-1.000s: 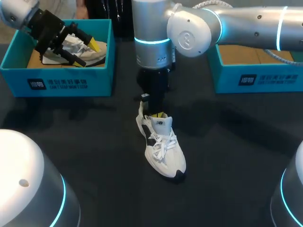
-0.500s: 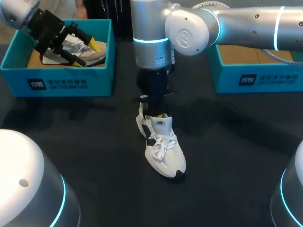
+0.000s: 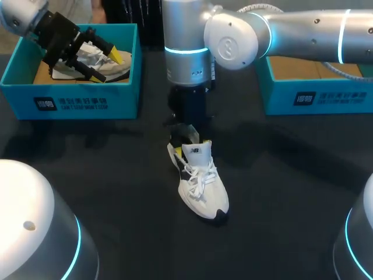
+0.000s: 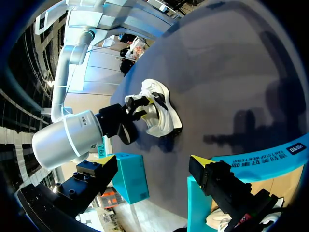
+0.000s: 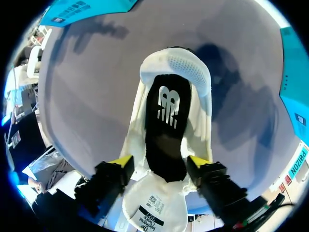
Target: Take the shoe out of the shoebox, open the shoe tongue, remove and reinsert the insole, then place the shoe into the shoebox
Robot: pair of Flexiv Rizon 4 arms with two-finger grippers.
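- Dark tabletop (image 3: 291, 192) all round, and plenty of it was bare: the white shoe (image 3: 201, 181) stood upright near the middle, toe toward the near edge, with free surface on every side.
- Left shoebox (image 3: 70, 102), teal, sat at the far left edge, and the right box (image 3: 315, 96), also teal, sat at the far right. Both were well apart from the shoe.
- Right arm came in from the right, crossed in front of the right box and dropped straight down over the shoe's heel end, so the room above the heel was taken.
- Right gripper (image 3: 191, 146) was down at the shoe's opening, just behind the raised tongue (image 3: 197, 150). From the wrist camera its fingers (image 5: 120, 163) were spread wide, one on each side of the opening. They had hold of nothing I could make out.
- Black insole (image 5: 166, 140) with a white logo showed down inside the shoe, between those fingers.
- Left gripper (image 3: 105, 65) hung over the left shoebox, well above a second shoe (image 3: 119, 69) lying in it. Its fingers (image 4: 200, 163) were wide apart and held nothing.
- Two white rounded arm bases (image 3: 35, 227) filled the near corners, so the open room was mostly the middle strip.
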